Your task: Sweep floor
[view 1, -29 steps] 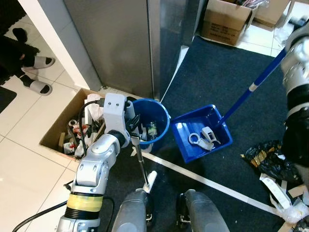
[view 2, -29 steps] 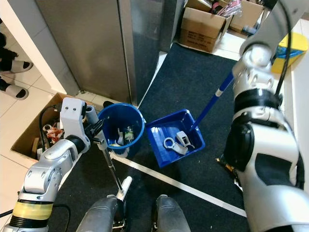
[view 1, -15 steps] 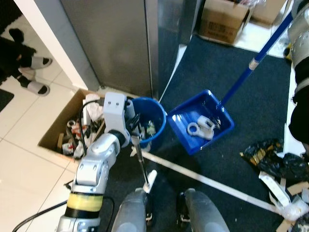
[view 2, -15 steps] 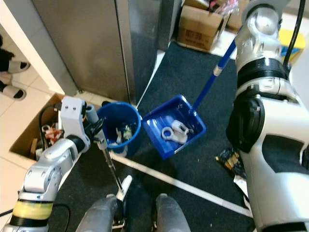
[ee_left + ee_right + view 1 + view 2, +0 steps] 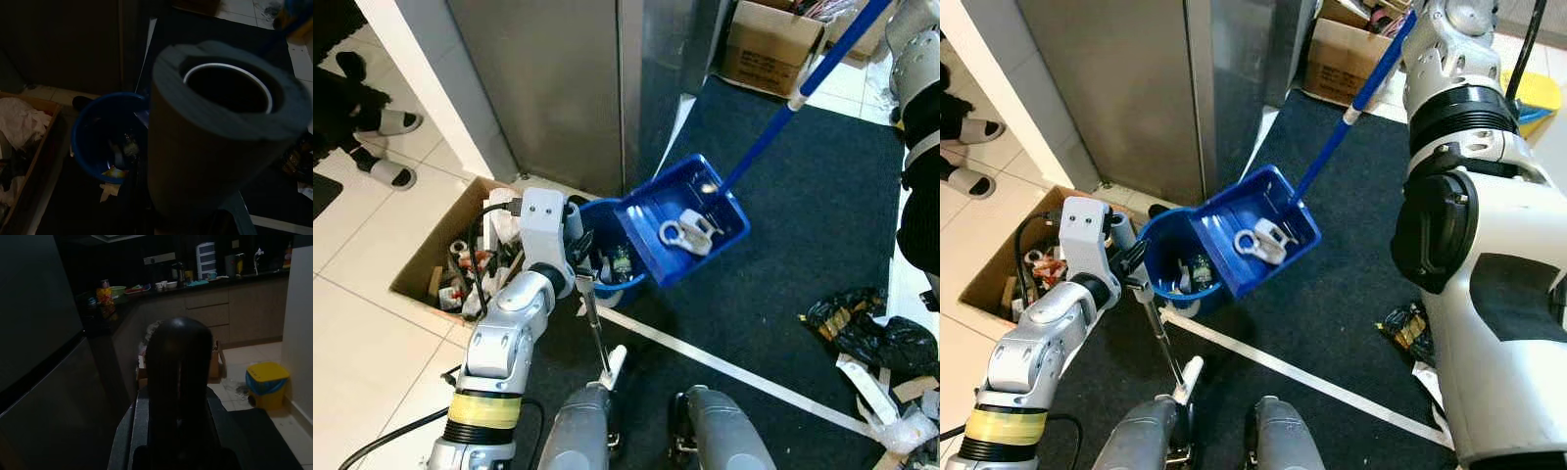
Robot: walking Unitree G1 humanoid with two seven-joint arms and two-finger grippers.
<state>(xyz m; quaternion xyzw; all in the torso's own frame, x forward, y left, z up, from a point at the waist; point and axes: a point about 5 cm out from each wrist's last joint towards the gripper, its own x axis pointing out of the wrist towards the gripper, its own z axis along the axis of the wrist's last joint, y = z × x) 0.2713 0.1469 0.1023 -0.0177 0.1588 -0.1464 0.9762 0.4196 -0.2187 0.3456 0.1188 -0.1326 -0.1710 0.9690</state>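
A blue dustpan (image 5: 690, 220) hangs tilted in the air, its lower lip over the open blue bucket (image 5: 1170, 257). White scraps (image 5: 683, 233) lie in the pan. Its long blue handle (image 5: 773, 122) runs up to my right arm at the top right. In the right wrist view my right gripper (image 5: 176, 440) is shut on the dark handle end (image 5: 178, 362). My left gripper (image 5: 579, 266) sits beside the bucket, shut on a thin broom stick (image 5: 597, 333) that slants down to the floor. The left wrist view shows the stick's padded end (image 5: 215, 137) and the bucket (image 5: 105, 134) below.
An open cardboard box of rubbish (image 5: 460, 259) stands left of the bucket, against a steel cabinet (image 5: 548, 88). A white tape line (image 5: 734, 370) crosses the dark carpet. Black bag and scraps (image 5: 857, 328) lie at the right. A person's slippered feet (image 5: 386, 147) are far left.
The dustpan has been lifted off the carpet and carried left, up over the bucket, with its handle swinging higher. The left arm and broom stick have stayed put.
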